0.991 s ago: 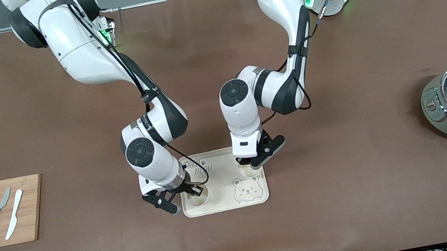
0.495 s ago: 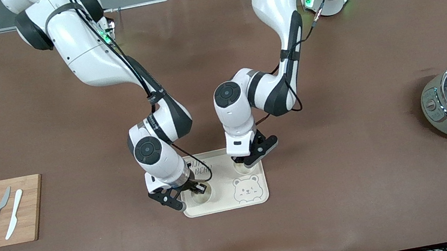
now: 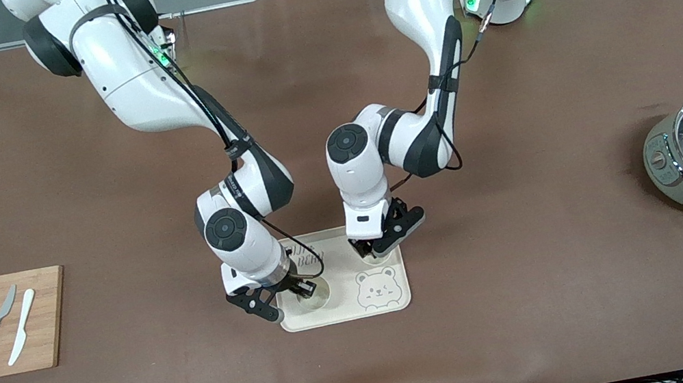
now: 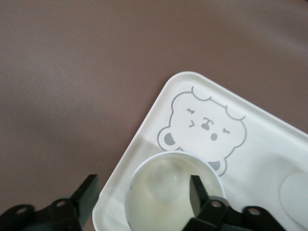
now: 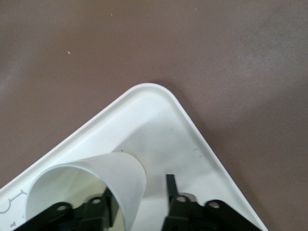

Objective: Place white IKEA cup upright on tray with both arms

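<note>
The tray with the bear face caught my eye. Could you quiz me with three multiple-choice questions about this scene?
1. Where does the wooden cutting board lie?
A) on the tray
B) toward the right arm's end of the table
C) under the tray

2. How many white cups stand on the tray?
A) one
B) two
C) three

3. How does the cup at the left gripper sit?
A) upright, mouth up
B) on its side
C) upside down

Answers:
1. B, the front view shows the board at that end, apart from the tray.
2. B, one cup is at the right gripper and one at the left gripper. Both sets of jaws are open across a cup wall.
3. A, the left wrist view looks down into its open mouth.
</note>
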`<state>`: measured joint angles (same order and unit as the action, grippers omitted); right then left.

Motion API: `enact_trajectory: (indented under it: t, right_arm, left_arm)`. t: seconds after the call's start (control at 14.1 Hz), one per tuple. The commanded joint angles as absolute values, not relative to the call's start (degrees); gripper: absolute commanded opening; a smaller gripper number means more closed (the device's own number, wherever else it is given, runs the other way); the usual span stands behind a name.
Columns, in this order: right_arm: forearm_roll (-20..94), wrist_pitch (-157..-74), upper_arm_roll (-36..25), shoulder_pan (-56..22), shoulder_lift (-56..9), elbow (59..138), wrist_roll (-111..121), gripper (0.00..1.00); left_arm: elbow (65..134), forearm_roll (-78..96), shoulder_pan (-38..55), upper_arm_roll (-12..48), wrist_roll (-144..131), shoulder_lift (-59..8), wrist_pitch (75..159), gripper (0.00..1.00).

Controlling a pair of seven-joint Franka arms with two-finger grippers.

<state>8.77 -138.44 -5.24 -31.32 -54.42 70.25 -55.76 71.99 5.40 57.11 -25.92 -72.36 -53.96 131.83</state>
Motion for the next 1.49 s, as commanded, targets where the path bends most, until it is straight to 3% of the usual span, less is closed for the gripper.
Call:
enact_trajectory:
  t: [0.0, 0.5, 1.06, 1.42]
  right_arm:
    - [8.00, -137.55, -5.45, -31.46, -51.87, 70.49, -56.69, 1.00]
    - [8.00, -119.02, -5.71, -31.11, -41.77, 69.17, -56.16, 1.00]
    - [8.70, -89.77, -5.62, -23.83, -20.15, 69.70, -40.37, 1.00]
    - [8.17, -82.53, -5.71, -17.07, -5.84, 76.79, -27.81, 1.00]
  left_arm:
    - [72.25, 4.66, 56.87, -26.37, -73.65, -51.16, 131.40, 1.00]
    - [72.77, 6.94, 51.86, -26.46, -71.55, -41.50, 125.17, 1.00]
    - [77.42, 7.12, 45.71, -26.10, -58.29, -29.02, 114.62, 1.00]
    - [77.87, 7.12, 40.62, -26.10, -45.20, -23.57, 105.84, 1.00]
